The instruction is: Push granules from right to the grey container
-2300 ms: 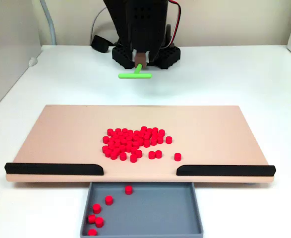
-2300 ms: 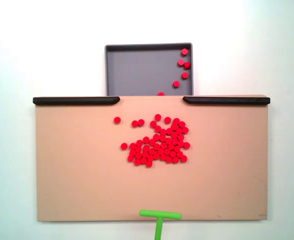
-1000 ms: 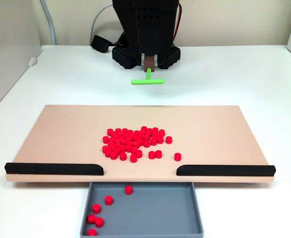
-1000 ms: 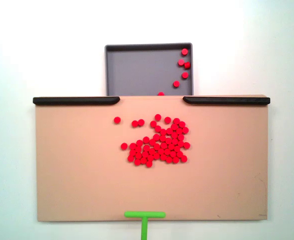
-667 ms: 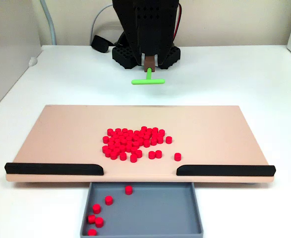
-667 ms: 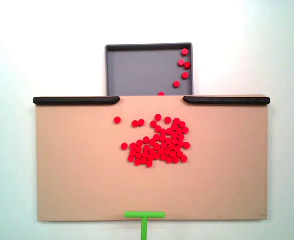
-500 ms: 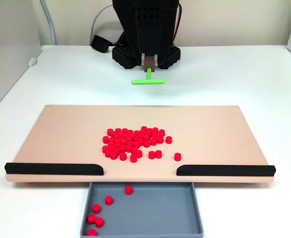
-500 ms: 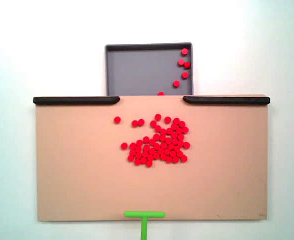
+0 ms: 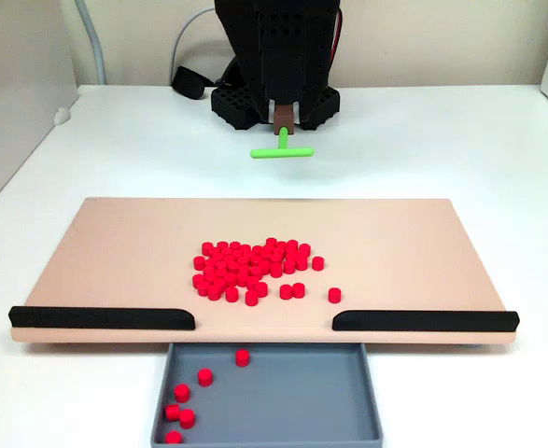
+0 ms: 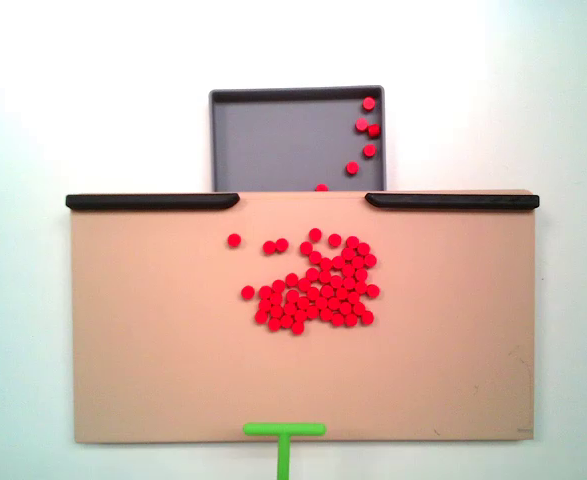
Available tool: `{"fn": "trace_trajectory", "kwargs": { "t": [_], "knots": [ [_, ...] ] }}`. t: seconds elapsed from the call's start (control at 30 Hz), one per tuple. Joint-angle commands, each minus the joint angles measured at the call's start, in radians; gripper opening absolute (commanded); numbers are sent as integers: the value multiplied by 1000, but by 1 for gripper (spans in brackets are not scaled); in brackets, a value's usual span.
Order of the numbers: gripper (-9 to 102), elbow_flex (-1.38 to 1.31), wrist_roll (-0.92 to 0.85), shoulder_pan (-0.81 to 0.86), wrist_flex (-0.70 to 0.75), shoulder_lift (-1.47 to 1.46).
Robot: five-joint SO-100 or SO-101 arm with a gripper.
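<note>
White table under both fixed views; a beige wall behind it in the front-on one. Landmark: the tan board, lying flat mid-table.

Black arm stands past the board's far edge, seen in the front-on view. The top-down view catches none of the arm body.

Grey container sits against the board's near edge, partly tucked under it, centred on the gap between two black bars that line that edge.

Granules: main cluster on the board's middle, a few strays between cluster and gap. Several more lie in the container along one side, one right at the gap.

Green pusher: a T-stick, crossbar just inside the board's far edge, well apart from the cluster. Top-down view shows the crossbar parallel to that edge.

Gripper: fingers clamped on the brown block at the end of the pusher's stem, front-on view.
</note>
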Motion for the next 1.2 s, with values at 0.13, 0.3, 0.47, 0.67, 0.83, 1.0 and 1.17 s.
{"fn": "trace_trajectory", "kwargs": {
  "t": [0.13, 0.3, 0.47, 0.67, 0.83, 1.0, 1.17],
  "knots": [
    [0, -6, -14, -8, 6, 31],
    [0, -11, -124, 3, 6, 20],
    [0, -21, -342, 80, 6, 20],
    [0, -21, -609, 229, 6, 20],
    [0, -34, -695, 262, 6, 6],
    [0, -91, -795, 276, 6, -60],
    [0, -147, -923, 310, 6, -130]
  ]
}}
